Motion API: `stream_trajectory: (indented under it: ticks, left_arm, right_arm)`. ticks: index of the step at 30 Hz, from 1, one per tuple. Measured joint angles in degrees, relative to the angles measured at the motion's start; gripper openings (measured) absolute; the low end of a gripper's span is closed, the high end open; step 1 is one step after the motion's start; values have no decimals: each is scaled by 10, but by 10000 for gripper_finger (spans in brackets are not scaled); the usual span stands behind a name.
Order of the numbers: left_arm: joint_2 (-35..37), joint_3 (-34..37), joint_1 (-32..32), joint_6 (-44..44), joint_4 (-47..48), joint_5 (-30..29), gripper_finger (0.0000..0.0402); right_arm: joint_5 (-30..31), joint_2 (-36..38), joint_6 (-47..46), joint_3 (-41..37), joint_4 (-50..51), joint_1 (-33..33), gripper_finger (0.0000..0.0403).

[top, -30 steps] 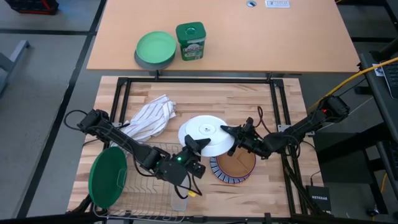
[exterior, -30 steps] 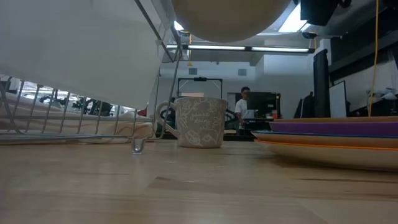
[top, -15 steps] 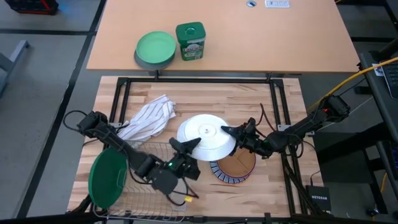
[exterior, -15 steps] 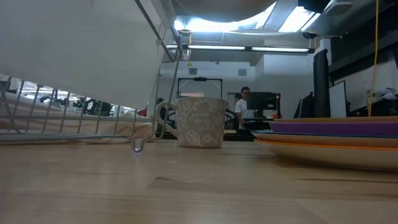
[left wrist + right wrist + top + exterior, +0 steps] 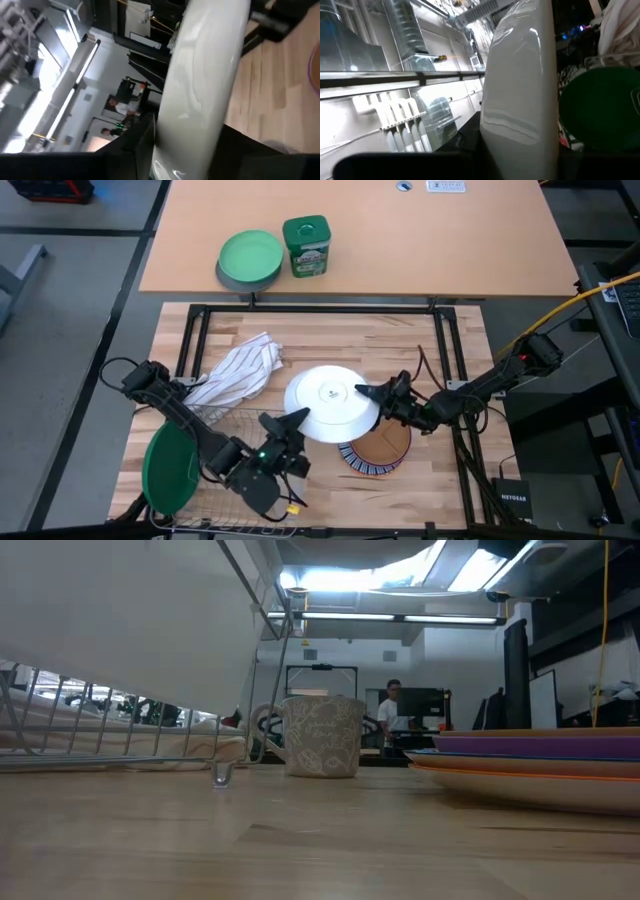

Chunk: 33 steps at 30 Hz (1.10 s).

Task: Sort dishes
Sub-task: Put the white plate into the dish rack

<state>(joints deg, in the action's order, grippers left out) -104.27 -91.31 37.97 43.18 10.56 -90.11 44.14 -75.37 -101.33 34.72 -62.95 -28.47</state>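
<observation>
Round white ceramic plate [image 5: 327, 402] aloft above stacked plates [image 5: 375, 452] | right gripper [image 5: 366, 392] clamps its rim | left gripper [image 5: 287, 420] at opposite rim, fingers parted, no hold.

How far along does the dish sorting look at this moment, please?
Done: the dark green plate stands in the wire rack. In hand: the white plate hangs over the table, pinched at one edge by the right gripper, with the left gripper at the opposite edge. Left: the stacked plates beneath it.
</observation>
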Motion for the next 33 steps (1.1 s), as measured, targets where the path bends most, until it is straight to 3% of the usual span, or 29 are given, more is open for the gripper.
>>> stream_trajectory:
  ticks: [17, 23, 33]
  left_arm:
    - [3, 0, -7, 149, 10, 0, 141]
    - [27, 0, -1, 117, 24, 8, 141]
    - [66, 0, 11, -51, 198, 10, 141]
  right_arm:
    - [2, 0, -4, 0, 1, 20, 64]
    - [2, 0, -7, 0, -5, 20, 64]
    - [3, 0, -8, 0, -11, 20, 64]
